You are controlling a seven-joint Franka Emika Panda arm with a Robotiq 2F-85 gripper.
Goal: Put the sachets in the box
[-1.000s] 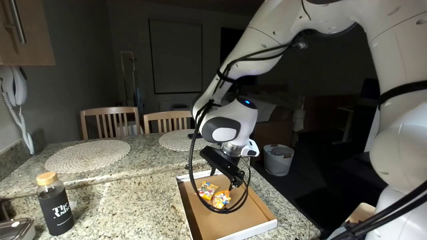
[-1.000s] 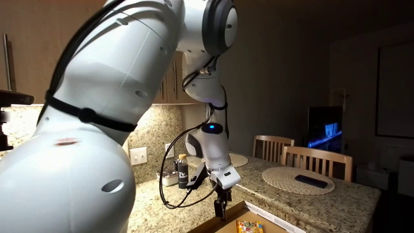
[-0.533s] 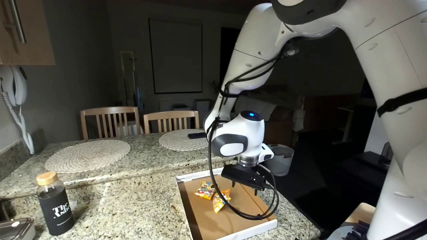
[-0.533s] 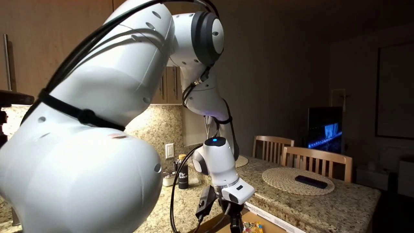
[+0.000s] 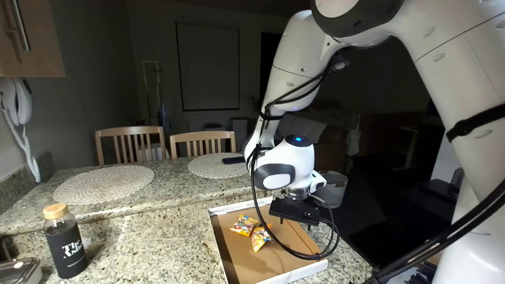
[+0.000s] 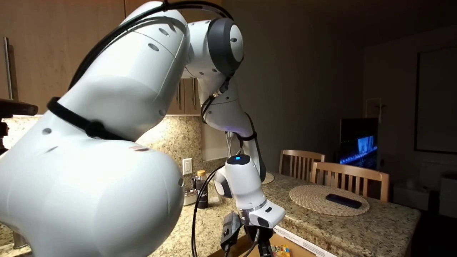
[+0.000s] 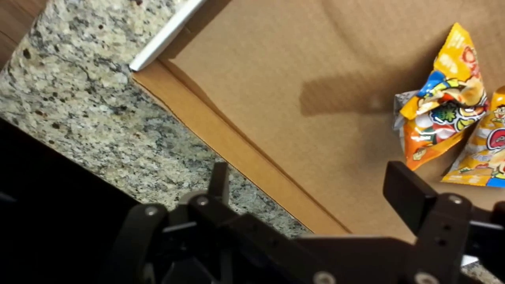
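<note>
Counter (image 5: 165,240) holds a bottle (image 5: 67,248), cable (image 5: 309,257) partly hiding the box (image 5: 252,263)

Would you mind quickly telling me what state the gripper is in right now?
Gripper: open, jaws wide apart, holding nothing; the two visible sachets lie in the box.

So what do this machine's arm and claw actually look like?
The arm is glossy white and rounded, with dark grey caps, a reddish mark and a small glowing blue light. Black cables run along it and black straps wrap around it. The claw is black, with two blunt, hinged fingers and silvery screws.
</note>
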